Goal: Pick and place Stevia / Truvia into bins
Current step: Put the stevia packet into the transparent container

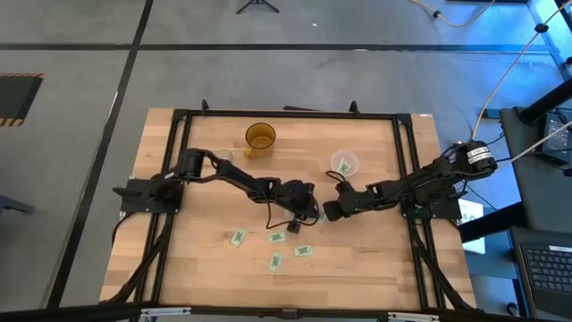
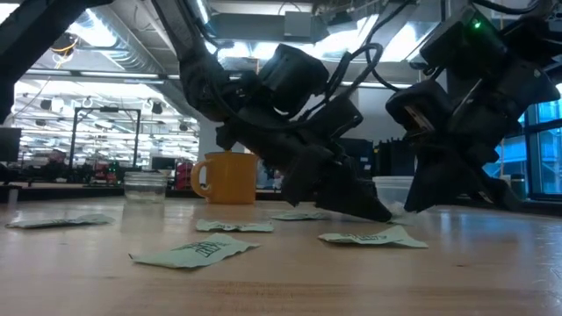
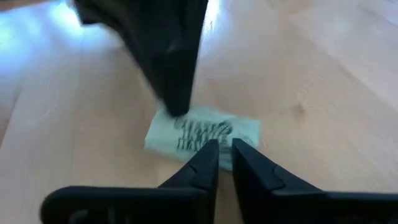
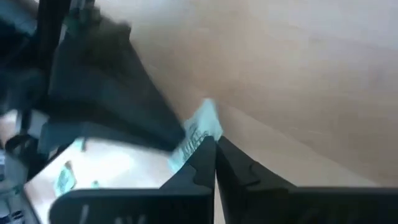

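Note:
One white, green-printed Stevia packet (image 3: 202, 132) is held just above the wooden table near its middle, between my two grippers. My left gripper (image 1: 309, 212) points down at its near edge, fingers almost shut. My right gripper (image 1: 327, 211) is shut, with its tip at the packet's other edge (image 4: 200, 130). Several more packets lie flat toward the near edge (image 1: 238, 238) (image 1: 278, 237) (image 1: 275, 261) (image 1: 304, 250). The wider clear cup (image 1: 344, 163) stands at the far right. The small glass cup (image 2: 145, 186) stands far left of the amber cup. My left gripper has its fingertips (image 3: 210, 154) on the packet's edge nearest it (image 3: 221, 148), slanting down from the table's left. Only a narrow gap shows between them. The fingers do not pinch the edge. The packet is held just above the table. My right gripper pinches the packet's opposite edge (image 3: 169, 117) with its shut fingertips (image 3: 177, 99), slanting down from the table's right. The packet is held off the table in the tip.
An amber-brown cup (image 1: 260, 138) stands at the far middle of the table. The black frame rails (image 1: 407, 170) run along the table's sides. The two grippers stand close together, tip to tip.

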Controlling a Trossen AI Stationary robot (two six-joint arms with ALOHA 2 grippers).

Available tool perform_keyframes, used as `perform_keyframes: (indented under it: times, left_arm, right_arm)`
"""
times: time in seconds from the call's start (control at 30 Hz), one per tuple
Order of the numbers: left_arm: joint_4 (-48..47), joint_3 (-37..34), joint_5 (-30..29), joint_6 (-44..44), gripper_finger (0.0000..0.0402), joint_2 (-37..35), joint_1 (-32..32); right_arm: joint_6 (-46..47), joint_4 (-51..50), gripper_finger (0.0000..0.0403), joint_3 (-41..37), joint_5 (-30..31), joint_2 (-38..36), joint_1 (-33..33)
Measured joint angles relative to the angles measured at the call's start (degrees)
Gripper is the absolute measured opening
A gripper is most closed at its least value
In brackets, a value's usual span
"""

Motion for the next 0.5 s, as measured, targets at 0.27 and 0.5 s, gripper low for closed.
perform_keyframes:
  times: [0.27, 0.5]
  left_arm:
    - [-16.67, 0.02, -7.86, 0.09, 0.0101, -14.94, 1.2]
    - [-29.15, 0.11, -5.44, -5.51, 0.0118, -28.4, 1.89]
  right_arm:
    - [-6.39, 1.15, 0.0002, 1.31, -1.69, -2.23, -0.22]
    - [-17.25, -7.56, 0.0001, 7.04, -0.13, -9.28, -3.93]
